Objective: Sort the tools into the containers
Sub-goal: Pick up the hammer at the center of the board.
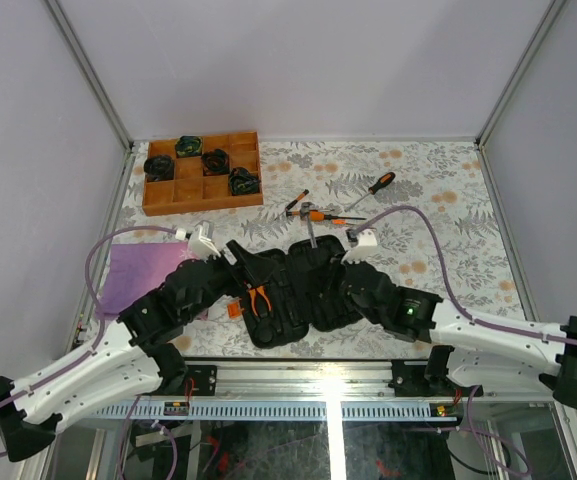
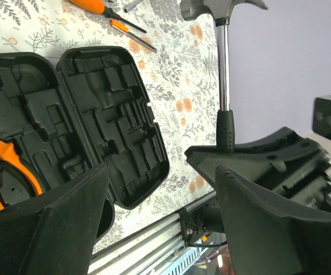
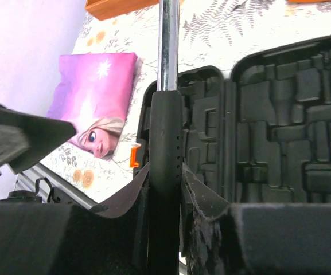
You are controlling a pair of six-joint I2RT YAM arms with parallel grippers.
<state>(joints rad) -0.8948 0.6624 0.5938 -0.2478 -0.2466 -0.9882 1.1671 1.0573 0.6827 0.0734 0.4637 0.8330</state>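
Far left on the counter (image 1: 438, 215), the purple cloth (image 1: 133, 275) and the wooden tray (image 1: 203, 190) sit out of play; neither looks like part of the sorting. Moving in, the left tool (image 2: 162, 172) hangs over the left half of the case (image 1: 288, 295) with its fingers spread wide and nothing between them, so it carries nothing at this moment. Just below it the orange pliers (image 2: 10, 172) are bedded in their moulded slot, one item that looks sorted. The case lies flat and fully open at the near edge, both halves facing up, which leaves every slot reachable from above. Across the middle now: the hammer (image 2: 224, 74) is off the counter, steel head high and shaft upright, its black grip pinched tight in the right tool (image 3: 165, 172). That grip is low on the handle, probably so the head and shaft can swing down into a long slot without the fingers fouling the moulding. It hovers beside the case's right half, not yet seated. Further right and back, the screwdrivers (image 1: 333, 212) lie loose on the counter, just behind the case, waiting their turn.
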